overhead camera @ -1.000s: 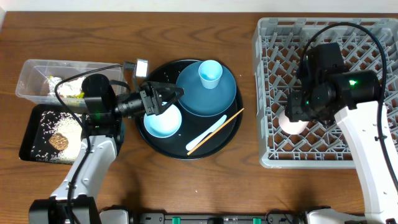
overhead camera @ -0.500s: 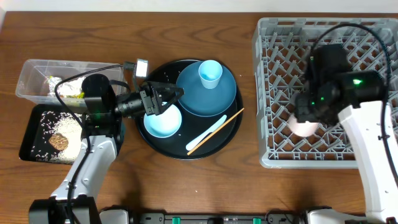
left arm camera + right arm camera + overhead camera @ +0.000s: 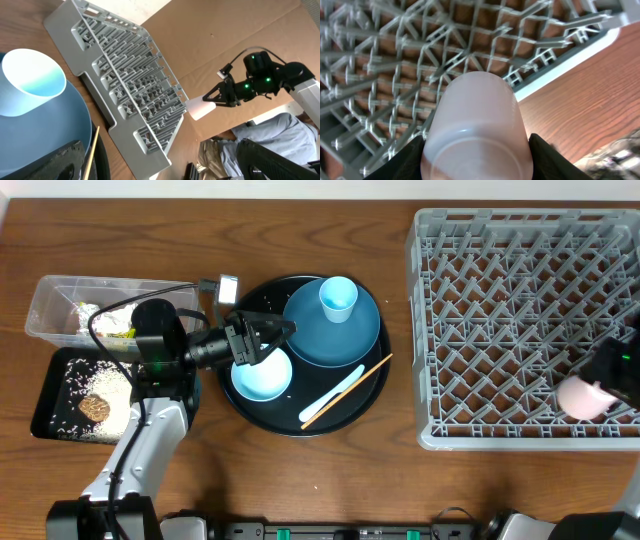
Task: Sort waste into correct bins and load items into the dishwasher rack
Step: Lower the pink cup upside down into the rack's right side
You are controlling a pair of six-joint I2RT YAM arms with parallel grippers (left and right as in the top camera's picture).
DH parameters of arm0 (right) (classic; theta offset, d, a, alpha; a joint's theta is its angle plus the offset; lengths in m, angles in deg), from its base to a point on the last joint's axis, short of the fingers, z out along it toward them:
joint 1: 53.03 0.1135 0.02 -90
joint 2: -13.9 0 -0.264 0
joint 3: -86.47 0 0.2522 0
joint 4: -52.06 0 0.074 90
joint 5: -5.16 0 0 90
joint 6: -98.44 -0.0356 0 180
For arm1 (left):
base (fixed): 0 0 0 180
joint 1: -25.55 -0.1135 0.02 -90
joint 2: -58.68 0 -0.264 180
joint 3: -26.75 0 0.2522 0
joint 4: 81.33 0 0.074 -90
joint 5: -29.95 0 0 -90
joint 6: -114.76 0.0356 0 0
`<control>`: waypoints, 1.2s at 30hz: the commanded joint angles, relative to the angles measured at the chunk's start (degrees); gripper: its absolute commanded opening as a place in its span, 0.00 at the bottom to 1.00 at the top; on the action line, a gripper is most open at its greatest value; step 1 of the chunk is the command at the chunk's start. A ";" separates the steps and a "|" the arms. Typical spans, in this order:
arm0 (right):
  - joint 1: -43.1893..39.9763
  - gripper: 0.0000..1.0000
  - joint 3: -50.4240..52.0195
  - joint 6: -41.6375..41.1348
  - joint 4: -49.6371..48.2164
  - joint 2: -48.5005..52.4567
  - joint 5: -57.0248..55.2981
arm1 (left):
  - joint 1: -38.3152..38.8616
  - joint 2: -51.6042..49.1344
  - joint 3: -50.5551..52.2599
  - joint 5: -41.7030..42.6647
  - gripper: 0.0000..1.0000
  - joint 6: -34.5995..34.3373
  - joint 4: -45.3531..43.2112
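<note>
**Pink cup point(image 3: 475, 120) held over the rack point(image 3: 480, 330)**

Right gripper point(image 3: 476, 155) clasps the pink cup over the rack's near right corner. Left gripper point(image 3: 272, 340) gapes wide and empty above the bowl point(image 3: 262, 380) on the round tray point(image 3: 345, 418)

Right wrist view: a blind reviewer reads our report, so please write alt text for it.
A small pink cup fills the centre, held by the right gripper between its two black fingers. Behind it lies the grey dishwasher rack, a lattice of pegs, with the brown wooden table showing past its edge at right.
</note>
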 commanded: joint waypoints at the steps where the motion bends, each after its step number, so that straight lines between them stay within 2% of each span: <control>1: -5.42 0.01 0.28 1.57 -2.32 0.17 5.42 | -0.20 -0.13 0.07 -0.22 0.98 0.94 -0.20; 10: -11.43 0.01 0.28 0.70 -10.16 2.45 5.05 | -0.20 -0.13 0.07 -0.22 0.98 0.96 -0.20; 20: -12.02 0.01 0.24 0.70 -15.32 13.29 3.96 | -0.20 -0.13 0.07 -0.22 0.98 0.96 -0.20; 27: -12.68 0.01 0.24 -0.37 -18.53 14.05 4.00 | -0.20 -0.13 0.07 -0.22 0.98 0.96 -0.20; 36: -14.05 0.01 0.31 -0.61 -18.08 14.43 4.92 | -0.20 -0.13 0.07 -0.22 0.98 0.94 -0.20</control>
